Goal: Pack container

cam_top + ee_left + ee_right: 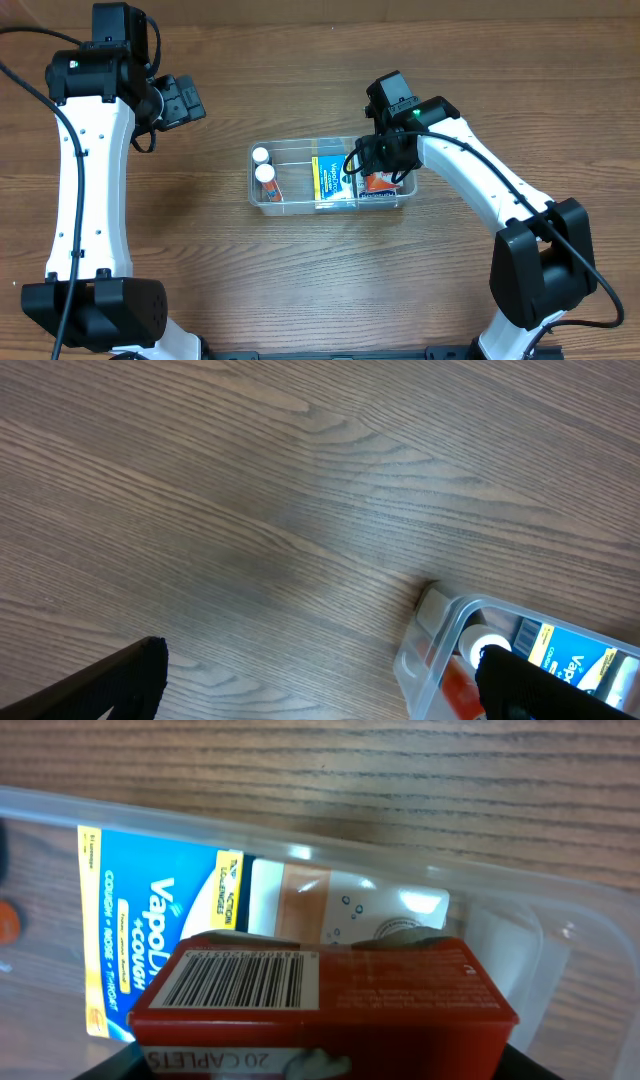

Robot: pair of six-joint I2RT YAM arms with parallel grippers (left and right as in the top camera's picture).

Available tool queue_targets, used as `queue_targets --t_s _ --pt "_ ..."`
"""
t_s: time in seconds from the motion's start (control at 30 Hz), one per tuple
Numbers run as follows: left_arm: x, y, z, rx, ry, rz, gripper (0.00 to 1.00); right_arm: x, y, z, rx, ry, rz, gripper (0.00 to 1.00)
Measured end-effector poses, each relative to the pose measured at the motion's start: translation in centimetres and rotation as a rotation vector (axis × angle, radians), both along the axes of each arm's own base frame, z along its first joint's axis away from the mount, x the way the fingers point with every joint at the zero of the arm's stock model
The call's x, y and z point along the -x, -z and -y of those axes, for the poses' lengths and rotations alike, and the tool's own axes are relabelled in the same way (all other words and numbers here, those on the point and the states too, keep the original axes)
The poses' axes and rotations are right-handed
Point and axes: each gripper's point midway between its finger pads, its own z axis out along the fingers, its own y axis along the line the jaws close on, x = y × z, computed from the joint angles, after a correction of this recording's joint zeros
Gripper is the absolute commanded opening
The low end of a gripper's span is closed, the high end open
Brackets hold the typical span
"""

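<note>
The container (300, 206) sits mid-table, with white-capped tubes (265, 172) at its left end and a blue box (330, 180) in the middle. The right gripper (376, 168) is over its right end, jaws opening around a red box (320, 990) (barcode facing up). The left gripper (322, 660) hangs well apart over the wooden table (250, 480), jaws wide and holding nothing.

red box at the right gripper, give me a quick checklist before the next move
1. Grip: right gripper opening around the red box, a dark finger at each side: ok.
2. Position: red box over the right end of the container: ok.
3. Floor beneath the box free: cannot tell; a white packet lies close behind it.
4. The blue VapoDrops box sits off to one side: ok.
5. The white-capped tubes are at the far end, away from the box: ok.
6. The left gripper is open, outside the container: ok.
</note>
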Motion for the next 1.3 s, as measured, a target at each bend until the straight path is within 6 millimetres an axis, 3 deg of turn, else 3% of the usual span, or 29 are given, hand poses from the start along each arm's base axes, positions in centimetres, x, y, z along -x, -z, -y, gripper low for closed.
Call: queue_targets --t_s 0.3,0.4,0.43,0.53,0.6,0.63,0.7,0.77,0.9,0.97,1.1,1.17,1.23,1.27,1.3 --pt "0.0 0.0 0.0 0.000 0.000 -0.002 1.00 -0.9 -0.8 0.7 0.048 0.013 0.041 1.00" --pt "0.2 0.1 0.0 0.001 0.000 -0.009 1.00 -3.0 -4.3 1.3 0.035 0.064 0.150 1.00" --pt "0.2 0.1 0.0 0.001 0.000 -0.010 1.00 -4.0 -6.5 1.9 0.010 0.094 0.212 1.00" --pt "0.4 0.1 0.0 0.001 0.000 -0.016 1.00 -6.5 -14.9 8.0 -0.051 0.260 0.438 1.00" --pt "0.0 0.0 0.0 0.000 0.001 0.001 1.00 -7.0 -17.6 12.4 -0.063 0.351 0.502 1.00" --pt "-0.2 -0.1 0.1 0.002 0.018 0.008 1.00 -7.0 -17.8 14.5 -0.064 0.390 0.502 1.00" --pt "-0.4 -0.1 0.7 0.017 0.076 0.013 1.00 -6.5 -16.8 17.5 -0.060 0.456 0.452 1.00" --pt "-0.3 -0.1 1.2 0.033 0.121 0.010 1.00 -5.6 -16.0 19.3 -0.058 0.502 0.403 1.00" --pt "0.7 0.0 1.5 0.046 0.129 -0.024 1.00 -3.6 -14.9 19.8 -0.042 0.521 0.318 1.00" --pt "1.2 -0.9 1.7 0.029 0.133 0.001 1.00 -3.1 -15.3 19.9 -0.042 0.533 0.331 1.00" --pt "4.7 -4.7 4.2 -0.035 0.208 0.128 1.00 0.3 -17.2 19.9 -0.061 0.558 0.434 1.00" --pt "6.8 -5.9 5.4 -0.065 0.242 0.215 1.00 3.1 -17.7 20.0 -0.062 0.570 0.500 1.00" --pt "9.0 -6.4 6.3 -0.076 0.262 0.312 1.00 5.4 -17.3 20.2 -0.052 0.571 0.549 1.00" --pt "10.7 -5.9 6.4 -0.076 0.263 0.342 1.00 7.9 -15.5 20.1 -0.037 0.566 0.539 1.00" --pt "11.2 -5.9 6.3 -0.075 0.255 0.370 1.00 8.6 -15.1 20.1 -0.034 0.565 0.541 1.00"
